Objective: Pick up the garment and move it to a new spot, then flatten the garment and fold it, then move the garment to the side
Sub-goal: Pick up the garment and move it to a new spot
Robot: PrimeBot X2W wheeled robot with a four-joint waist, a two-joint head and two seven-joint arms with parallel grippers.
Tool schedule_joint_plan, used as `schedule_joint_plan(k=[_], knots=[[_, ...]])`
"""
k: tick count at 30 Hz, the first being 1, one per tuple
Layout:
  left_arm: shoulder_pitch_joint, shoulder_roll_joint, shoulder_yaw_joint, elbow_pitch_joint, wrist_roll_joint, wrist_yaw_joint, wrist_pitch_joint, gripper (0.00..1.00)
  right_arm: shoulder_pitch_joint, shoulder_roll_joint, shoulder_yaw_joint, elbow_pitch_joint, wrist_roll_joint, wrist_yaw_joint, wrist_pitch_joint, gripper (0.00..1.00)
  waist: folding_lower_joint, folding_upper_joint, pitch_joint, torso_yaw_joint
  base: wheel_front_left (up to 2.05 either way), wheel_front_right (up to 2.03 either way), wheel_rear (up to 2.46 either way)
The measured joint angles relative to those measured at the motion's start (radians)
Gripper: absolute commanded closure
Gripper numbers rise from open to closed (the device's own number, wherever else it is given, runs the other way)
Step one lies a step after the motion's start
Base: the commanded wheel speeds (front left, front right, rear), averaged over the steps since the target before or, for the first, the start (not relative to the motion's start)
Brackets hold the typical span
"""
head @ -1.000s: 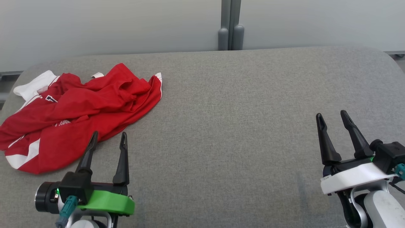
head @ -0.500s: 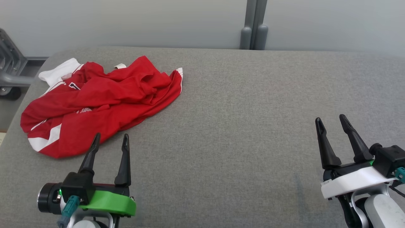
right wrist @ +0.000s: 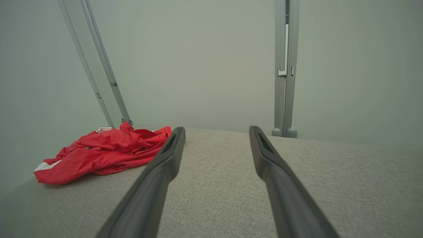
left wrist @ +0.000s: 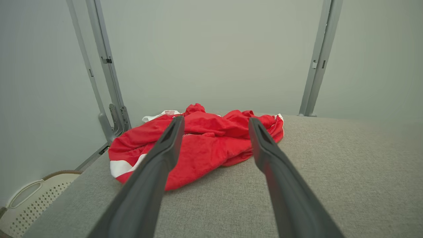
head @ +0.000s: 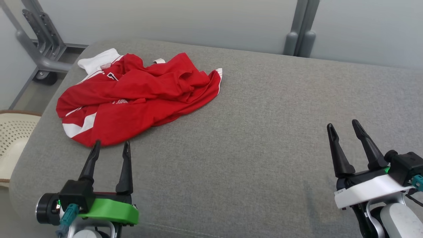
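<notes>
A crumpled red garment (head: pixel 138 96) with white trim lies in a heap at the far left of the grey padded table (head: pixel 264 132). My left gripper (head: pixel 111 145) stands open just short of the garment's near edge, nothing between its fingers. The left wrist view has the garment (left wrist: pixel 205 145) straight ahead between the two open fingers. My right gripper (head: pixel 343 125) stands open at the table's near right, far from the cloth. Seen from the right wrist, the garment (right wrist: pixel 105 153) lies off to the left.
A cream perforated basket (head: pixel 11 138) stands on the floor beside the table's left edge. A grey metal frame (head: pixel 39 43) rises at the far left corner, and a grey post (head: pixel 300 29) stands behind the table against the pale wall.
The head camera has turned left, so the whole scene has slid right and the basket and frame have come into view. Both grippers stay open and the garment lies as before.
</notes>
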Motion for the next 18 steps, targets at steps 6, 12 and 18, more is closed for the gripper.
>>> schedule_joint_plan(k=[6,12,18], knots=[[0.0,-0.002,0.016,0.004,-0.006,0.0,0.0,0.0,0.003,0.001,0.005,0.0,0.0,0.001,-0.001,0.0,0.0,0.0,-0.002,0.054,0.0,0.0,0.0],[0.0,-0.003,0.021,0.004,-0.007,0.0,0.0,0.0,0.009,0.006,0.012,0.0,0.0,0.009,-0.002,0.0,0.0,0.0,-0.002,0.103,0.0,0.0,0.0],[0.0,-0.005,0.026,0.008,-0.009,0.0,0.0,0.0,0.011,0.011,0.013,0.0,0.0,0.011,-0.002,0.0,0.0,0.0,-0.004,0.145,0.0,0.0,0.0]])
